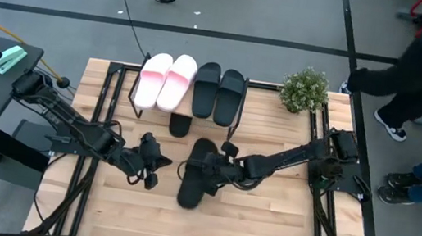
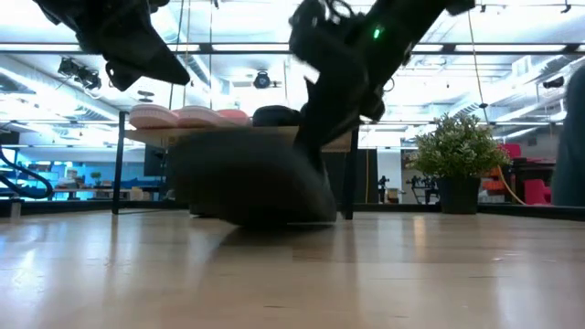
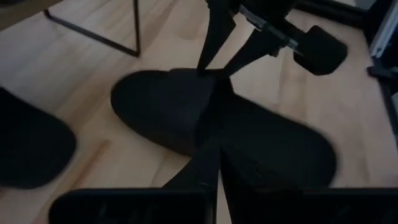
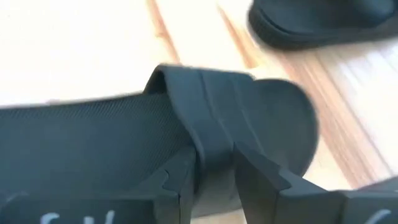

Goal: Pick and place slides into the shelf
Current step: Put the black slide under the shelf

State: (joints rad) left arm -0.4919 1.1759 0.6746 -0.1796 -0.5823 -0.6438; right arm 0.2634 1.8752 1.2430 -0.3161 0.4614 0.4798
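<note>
1. Wooden tabletop (image 1: 263,216) filling the middle of the high view, grey floor around it, a person's legs showing at the upper right, a small potted plant (image 1: 304,90) near the table's upper right corner.
2. I am watching the right gripper (image 1: 214,171) closing on the strap of a black slide (image 1: 196,174) at centre frame; its wrist view shows both fingers (image 4: 180,180) pinching that strap, the slide held tilted off the wood.
3. Four slides, two pink (image 1: 165,81) and two black (image 1: 219,92), are lying on the shelf (image 1: 183,120) at upper centre; a sixth (image 1: 180,125) is peeking out beneath it.
4. I am holding the left gripper (image 1: 148,161) left of centre; its fingers are shut.
5. My read: pick under way, next comes carrying up-frame to the shelf.
</note>
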